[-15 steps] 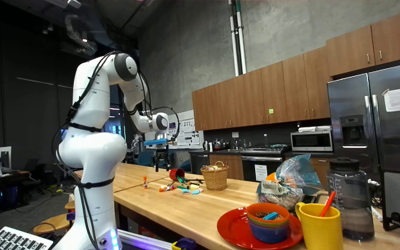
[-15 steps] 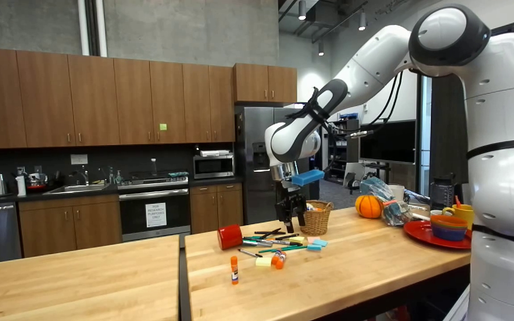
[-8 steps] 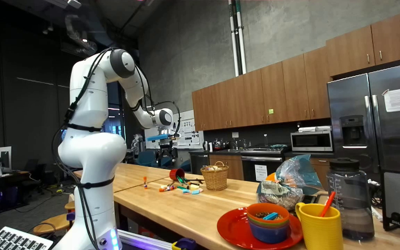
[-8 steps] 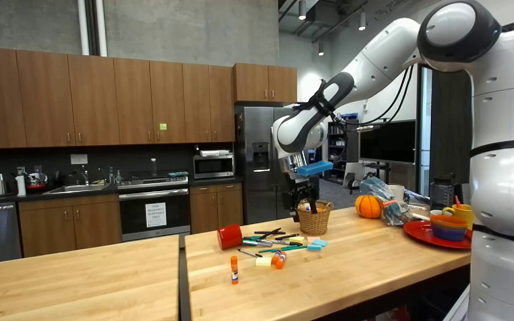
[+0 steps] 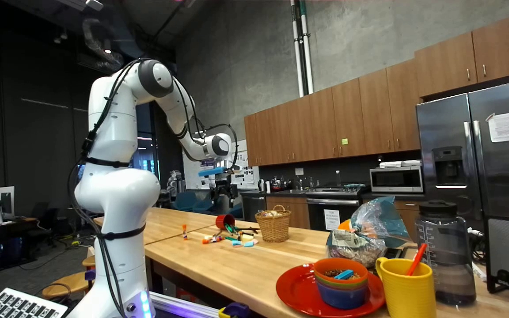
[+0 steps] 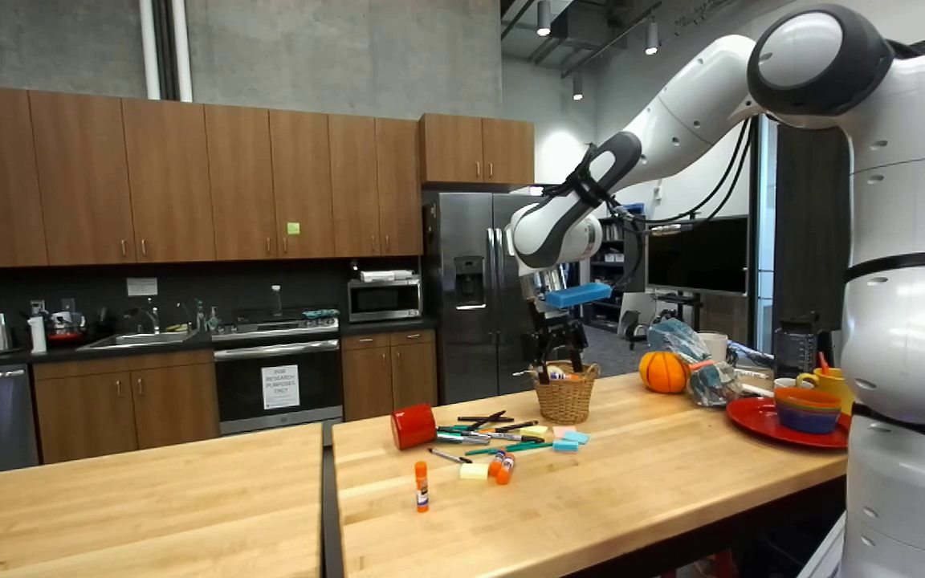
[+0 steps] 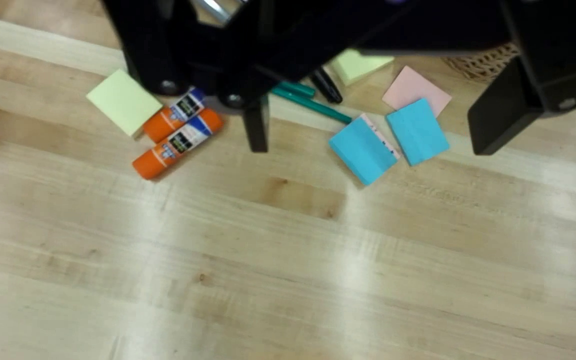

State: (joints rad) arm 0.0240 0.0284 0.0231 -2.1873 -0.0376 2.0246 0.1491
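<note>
Alignment stage, nothing grasped

In an exterior view, we see the fingers (image 5: 231, 201) suspended above the bench (image 5: 237, 265), not in contact with its surface. The wicker basket (image 5: 273, 229) stands upright to one side, and stacked bowls (image 5: 342, 295) rest on a red plate (image 5: 293, 289) at the near end.

In an exterior view, we find the fingers pointing downward and spread. Their tips overlap the basket rim along the line of sight; we cannot tell here whether they touch it. A red cup (image 6: 413, 426) lies on its side, with loose pens (image 6: 462, 438) scattered between it and the basket.

In the wrist view, the fingers stand wide apart with no object between them. Visible through the gap, two blue note pads (image 7: 365, 151) lie flat on the bench, one overlapping a pink note pad (image 7: 410, 86). Two glue sticks (image 7: 179, 144) lie together beyond one finger; the basket shows only partly near the other.

We judge the step in hand to be free positioning over the blue note pads. The next move, we judge, calls for carrying the open fingers on toward and over the basket.
</note>
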